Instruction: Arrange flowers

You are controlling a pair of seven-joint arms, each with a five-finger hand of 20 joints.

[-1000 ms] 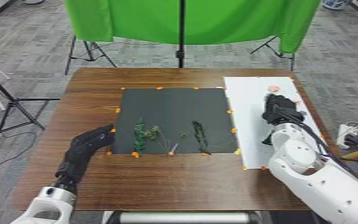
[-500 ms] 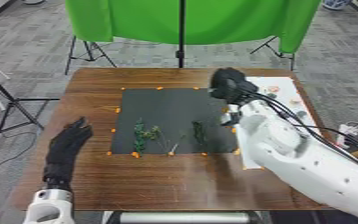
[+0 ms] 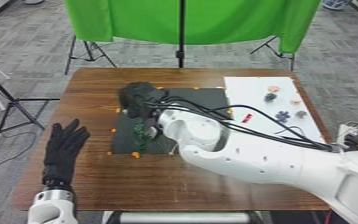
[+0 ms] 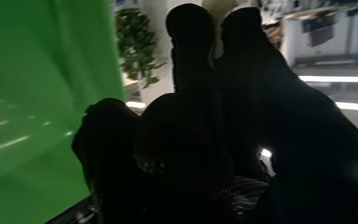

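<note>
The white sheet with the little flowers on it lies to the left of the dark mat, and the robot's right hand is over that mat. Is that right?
Not quite: the head view shows the white sheet, with the little flowers on it, to the right of the dark mat. The right hand is indeed over that mat.

- Green cloth (image 3: 127, 20), twelve o'clock in the head view
- Black pole (image 3: 182, 32) against it
- Patterned pot (image 3: 337, 4), one o'clock
- Black stand (image 3: 14, 104), nine o'clock
- Grey carpet (image 3: 33, 42) around the worktop (image 3: 100, 80)
</note>
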